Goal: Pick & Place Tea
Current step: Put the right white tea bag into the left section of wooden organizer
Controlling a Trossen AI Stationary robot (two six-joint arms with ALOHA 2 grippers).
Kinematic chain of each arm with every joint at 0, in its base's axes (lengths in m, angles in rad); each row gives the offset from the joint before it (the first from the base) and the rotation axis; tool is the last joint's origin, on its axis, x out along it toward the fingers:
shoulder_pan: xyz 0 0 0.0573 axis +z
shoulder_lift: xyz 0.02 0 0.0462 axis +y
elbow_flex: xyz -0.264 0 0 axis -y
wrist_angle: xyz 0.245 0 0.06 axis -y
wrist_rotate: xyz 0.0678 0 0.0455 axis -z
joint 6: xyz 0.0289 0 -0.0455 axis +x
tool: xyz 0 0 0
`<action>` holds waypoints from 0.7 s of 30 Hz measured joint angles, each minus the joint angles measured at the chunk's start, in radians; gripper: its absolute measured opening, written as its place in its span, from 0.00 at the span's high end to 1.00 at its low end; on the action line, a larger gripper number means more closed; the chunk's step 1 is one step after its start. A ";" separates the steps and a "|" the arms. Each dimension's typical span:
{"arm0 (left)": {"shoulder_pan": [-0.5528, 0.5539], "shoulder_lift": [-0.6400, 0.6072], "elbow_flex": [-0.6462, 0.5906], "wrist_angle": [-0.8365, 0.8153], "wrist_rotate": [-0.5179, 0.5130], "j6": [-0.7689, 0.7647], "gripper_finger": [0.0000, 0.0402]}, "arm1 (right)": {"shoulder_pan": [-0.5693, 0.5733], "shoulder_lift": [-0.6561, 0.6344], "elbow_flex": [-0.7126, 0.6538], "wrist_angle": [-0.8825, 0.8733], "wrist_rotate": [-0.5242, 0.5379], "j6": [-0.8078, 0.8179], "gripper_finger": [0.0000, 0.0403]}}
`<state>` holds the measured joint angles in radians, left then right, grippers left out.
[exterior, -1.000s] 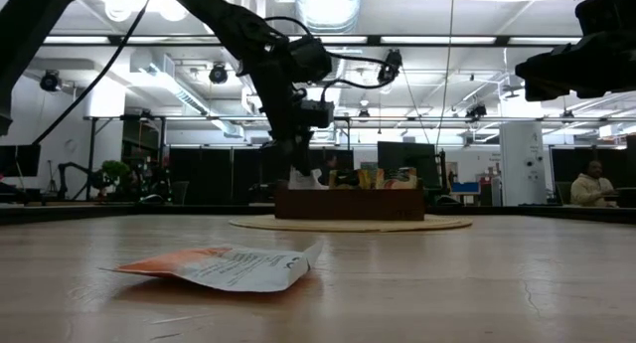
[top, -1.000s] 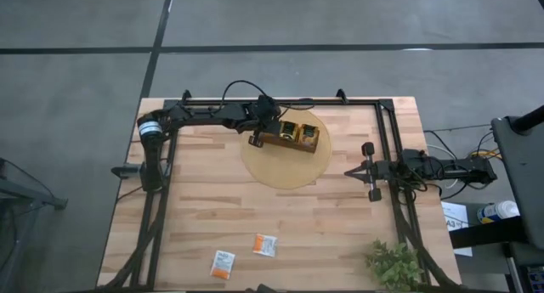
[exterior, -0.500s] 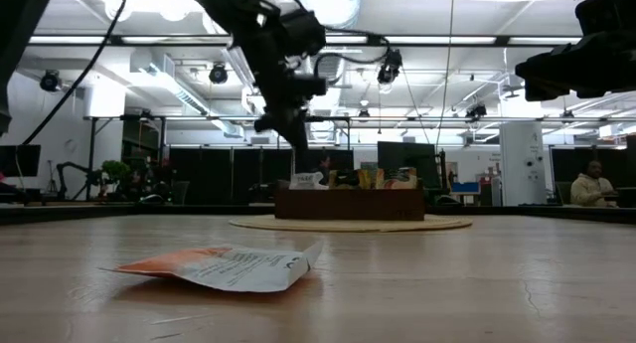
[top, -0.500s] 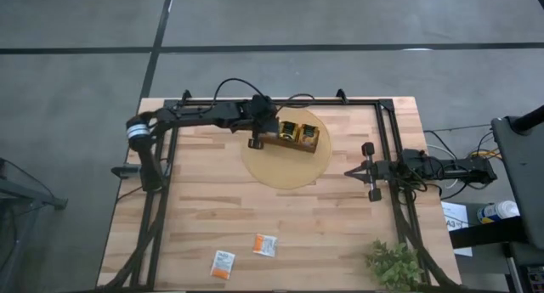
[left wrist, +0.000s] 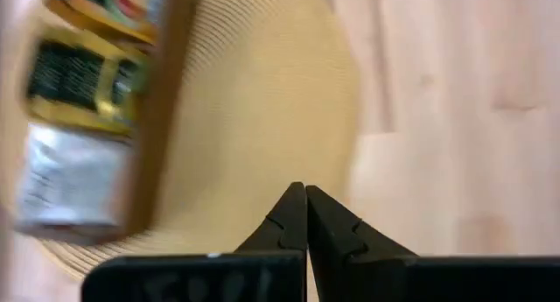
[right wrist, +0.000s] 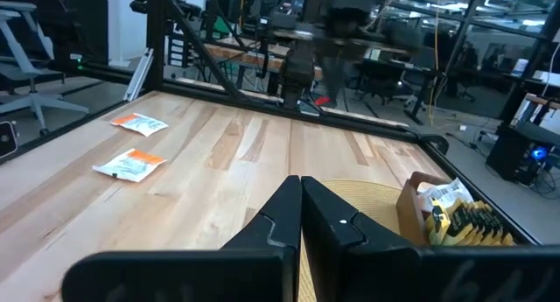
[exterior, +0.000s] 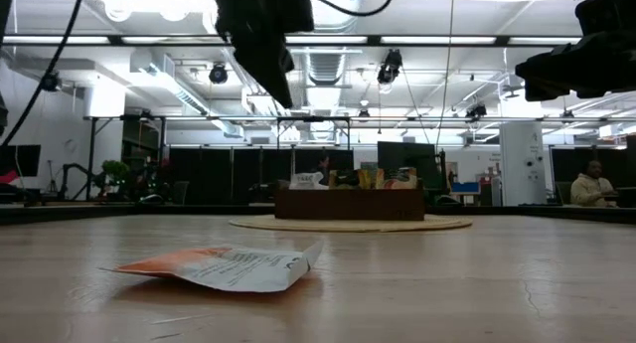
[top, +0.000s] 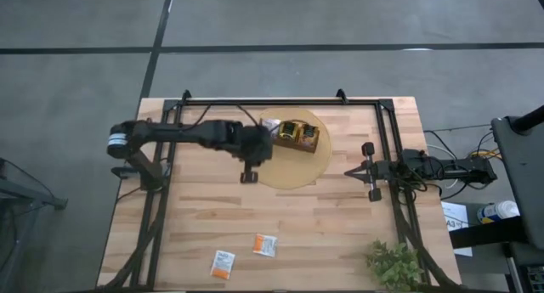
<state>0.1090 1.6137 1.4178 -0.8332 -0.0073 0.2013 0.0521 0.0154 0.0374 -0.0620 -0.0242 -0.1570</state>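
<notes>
Two white-and-orange tea packets (top: 223, 264) (top: 265, 245) lie flat near the table's near edge; the right wrist view shows them too (right wrist: 129, 164) (right wrist: 138, 122). The low view has one close up (exterior: 224, 266). More packets stand in the brown wooden tray (top: 296, 134), which sits on a round woven mat (top: 289, 164); a white packet (left wrist: 61, 175) fills its left end, beside yellow-green ones (left wrist: 79, 83). My left gripper (top: 248, 176) (left wrist: 304, 190) hangs shut and empty above the mat's left rim. My right gripper (top: 350, 171) (right wrist: 300, 181) waits shut at the table's right side.
A small green plant (top: 393, 263) stands at the near right corner. Black frame rails (top: 161, 200) (top: 395, 200) run along both sides of the wooden table. Bare wood lies between the mat and the two loose packets.
My left gripper has risen from the tray's left end and swung toward the table's near edge, off the tray and over the mat's left rim. The white packet stays in the tray's left compartment. The right arm has kept still.
</notes>
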 joint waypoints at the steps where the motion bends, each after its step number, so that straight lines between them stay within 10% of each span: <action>1: -0.021 -0.004 0.000 -0.012 0.000 -0.053 0.99 | 0.000 0.000 0.000 0.000 0.000 0.000 0.98; 11: -0.216 -0.012 -0.001 -0.020 0.040 -0.201 0.66 | 0.000 0.000 0.000 0.000 0.000 0.000 0.98; 21: -0.367 0.007 -0.002 0.004 0.035 0.122 0.45 | 0.000 0.000 0.000 0.000 0.000 0.000 0.98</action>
<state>-0.2578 1.6207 1.4161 -0.8291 0.0274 0.3232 0.0521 0.0154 0.0374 -0.0618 -0.0242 -0.1570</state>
